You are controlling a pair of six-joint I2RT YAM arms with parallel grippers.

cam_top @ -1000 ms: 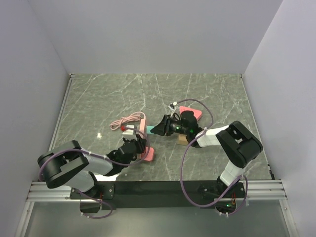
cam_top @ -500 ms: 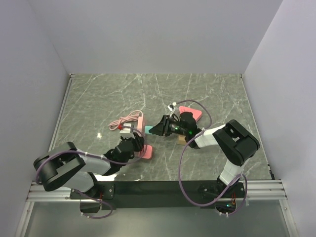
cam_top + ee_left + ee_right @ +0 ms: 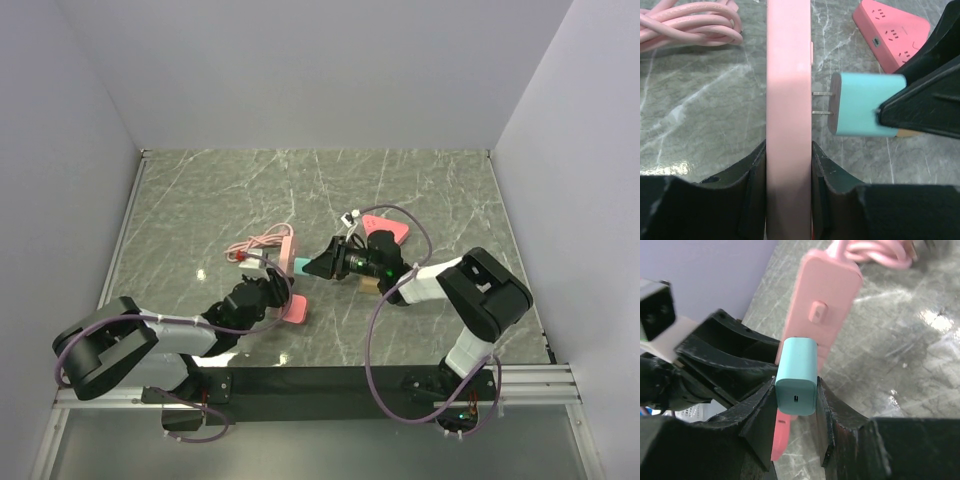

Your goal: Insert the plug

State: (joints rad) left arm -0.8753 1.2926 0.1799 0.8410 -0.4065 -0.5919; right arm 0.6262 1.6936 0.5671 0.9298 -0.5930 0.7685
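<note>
On the left of the marbled table (image 3: pixel 200 200) lies a coiled pink cable (image 3: pixel 690 22), bundled just beyond the upper end of the pink power strip (image 3: pixel 788 90). The left gripper (image 3: pixel 788 165) is clamped on that strip at its near end, one finger (image 3: pixel 754 175) pressed to each long side, so that the strip stands on edge with one broad face turned to the right. Right beside that face is the teal plug (image 3: pixel 865 105), lying level with its two metal prongs (image 3: pixel 821 93) pointing at the strip. The prong tips reach the strip's surface (whether they have entered the slots cannot be told from the left wrist view), while the plug's body stands clear of it by the length of the prongs. The right gripper (image 3: pixel 796 390) grips the plug from behind, its black fingers (image 3: pixel 925 100) closed on the two sides of the teal body. Further right and beyond, a second, coral-pink power strip (image 3: pixel 895 30) lies flat on the table with its sockets facing up.
</note>
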